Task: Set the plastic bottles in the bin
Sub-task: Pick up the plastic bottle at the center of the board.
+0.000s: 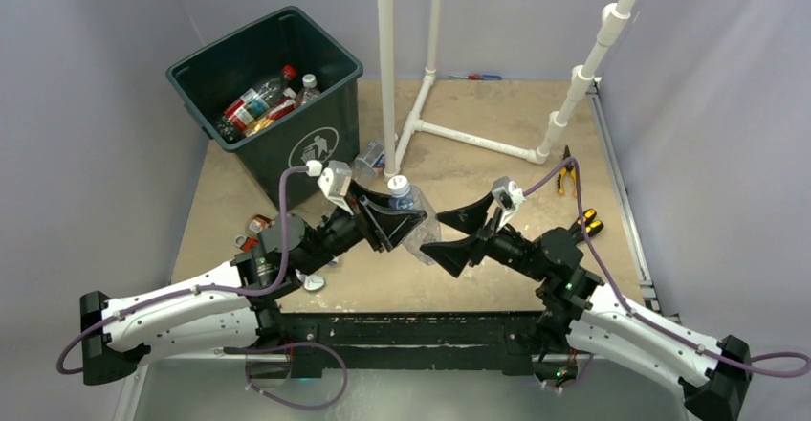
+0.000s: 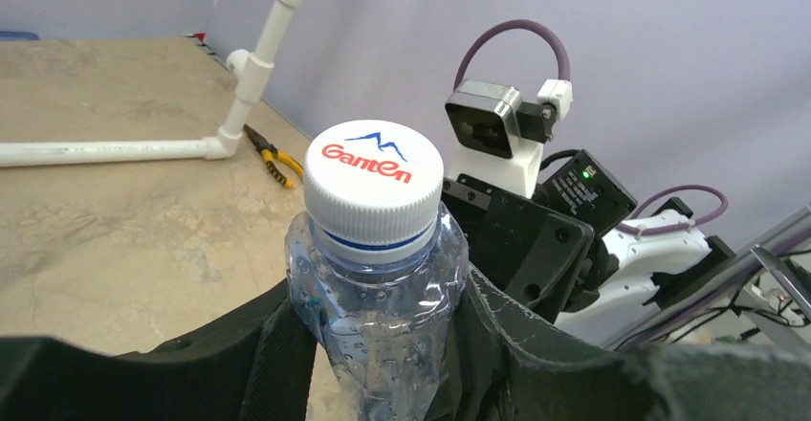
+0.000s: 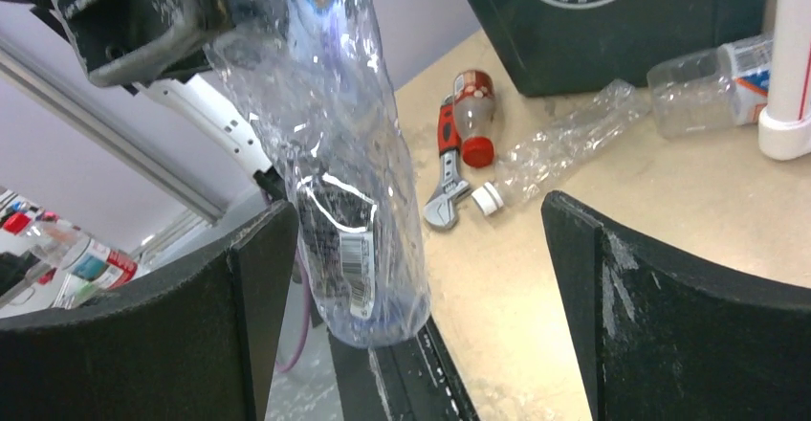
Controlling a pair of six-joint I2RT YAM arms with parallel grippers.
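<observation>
Starting at the left, the bin stands at the table's far corner with several bottles lying inside. Near its foot lie loose ones: a red-capped bottle beside a wrench, a crushed clear bottle, and another clear one by the white pipe frame.

Toward the middle, the left gripper is clamped just under the cap of a white-capped bottle, holding it upright and, it seems, off the table. The right gripper faces it with jaws wide apart — one either side of the bottle's lower end, touching nothing.

The step in hand looks like passing this bottle to the right gripper. The next move calls for the right gripper to close on the bottle's lower end — with the left letting go only after that.
</observation>
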